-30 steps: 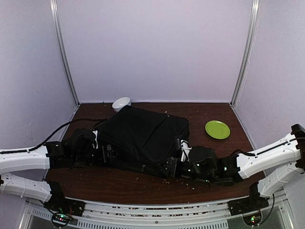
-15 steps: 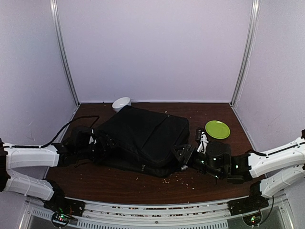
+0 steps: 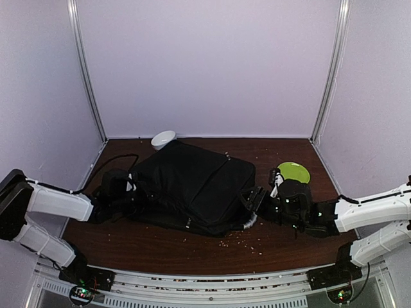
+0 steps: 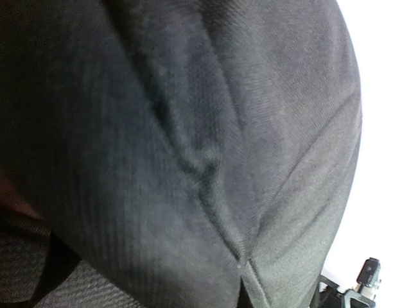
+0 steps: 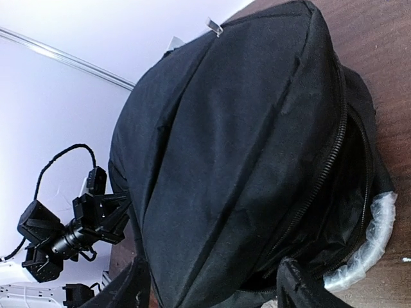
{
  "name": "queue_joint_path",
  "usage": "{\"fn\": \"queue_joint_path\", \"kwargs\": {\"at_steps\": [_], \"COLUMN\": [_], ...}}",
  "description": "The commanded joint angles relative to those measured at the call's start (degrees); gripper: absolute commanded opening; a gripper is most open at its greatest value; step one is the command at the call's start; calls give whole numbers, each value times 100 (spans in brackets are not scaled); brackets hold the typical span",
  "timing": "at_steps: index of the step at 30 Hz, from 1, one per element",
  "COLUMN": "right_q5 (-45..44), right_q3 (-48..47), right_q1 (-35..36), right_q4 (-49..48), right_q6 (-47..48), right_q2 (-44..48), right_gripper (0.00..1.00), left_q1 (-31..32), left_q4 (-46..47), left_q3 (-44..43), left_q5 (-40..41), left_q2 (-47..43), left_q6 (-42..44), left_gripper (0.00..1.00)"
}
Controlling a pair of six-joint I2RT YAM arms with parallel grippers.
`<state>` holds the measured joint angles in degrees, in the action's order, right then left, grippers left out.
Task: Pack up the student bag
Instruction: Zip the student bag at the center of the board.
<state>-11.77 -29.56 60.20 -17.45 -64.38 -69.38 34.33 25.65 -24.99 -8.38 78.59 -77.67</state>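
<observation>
The student bag lies flat in the middle of the brown table, black and soft. Its zipper gapes at the right end, and clear crinkled plastic pokes out there. My left gripper is pressed into the bag's left edge. The left wrist view holds mostly black bag fabric, bunched into a fold running down toward the hidden jaws, so it is shut on the cloth. My right gripper stands open at the bag's right end, its fingers spread wide either side of the fabric.
A green plate sits at the back right, just beyond my right wrist. A white bowl stands by the back wall behind the bag. Crumbs are scattered on the table in front of the bag. Purple walls enclose three sides.
My left gripper has closed on the bag's left edge. My right gripper has moved to the right, still at the bag's end, and opened wider.
</observation>
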Motion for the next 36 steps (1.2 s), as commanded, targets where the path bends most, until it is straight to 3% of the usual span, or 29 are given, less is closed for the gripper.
{"fn": "queue_joint_path", "kwargs": {"at_steps": [1,7,12,16,20,25,31,36], "right_q5": [591,1226,1830,2324,2176,1356,-119,-32], "right_q3": [-298,-689,-1242,-2110,-2772,-2125,-552,-283], "right_q1": [-138,-345,-765,-1086,-1281,-1182,-365,575], "right_q4": [247,29,-87,516,1274,1233,504,-21], "right_q6": [88,-119,133,701,1350,1633,1811,2291], "right_q2": [-392,-1196,-1740,-2293,-2456,-1605,-234,-332], "right_gripper": [69,67,60,56,58,62,65,64], "left_q1": [-47,265,1184,2030,2288,2289,2289,2289], "left_q4": [58,-584,-1217,-1287,-550,226,342,439], "left_q3": [417,974,1197,1183,1176,922,326,188], "left_q5": [619,1528,2767,3666,3888,3966,3871,3723], "left_q2": [-590,-1907,-2594,-2398,-1468,-590,-77,94], "left_q6": [-124,-610,-1224,-2038,-2654,-2979,-3007,-3005], "left_gripper": [0,0,0,0,0,0,0,0]}}
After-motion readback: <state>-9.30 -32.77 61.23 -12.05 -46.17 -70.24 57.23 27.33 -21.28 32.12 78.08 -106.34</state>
